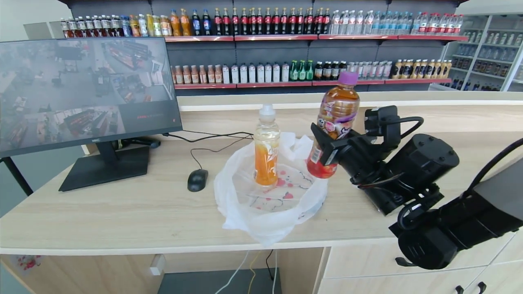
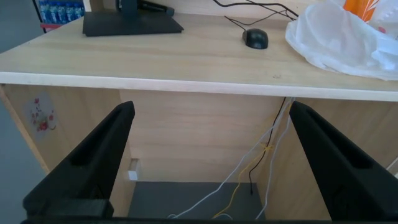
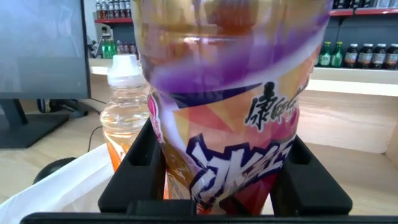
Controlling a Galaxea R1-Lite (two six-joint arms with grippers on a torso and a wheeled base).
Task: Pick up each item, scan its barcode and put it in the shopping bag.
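My right gripper is shut on a purple-capped bottle of amber drink, holding it slightly tilted above the right rim of the white plastic shopping bag. Up close, the bottle sits between the black fingers. An orange drink bottle with a white cap stands upright inside the bag; it also shows as the bottle behind the held one. My left gripper hangs open below the counter's front edge, its fingers wide apart with nothing between them. The bag lies on the counter above.
A monitor on a black stand and a black mouse with cables sit left of the bag on the wooden counter. Shelves of bottles line the back wall. Cables hang under the counter.
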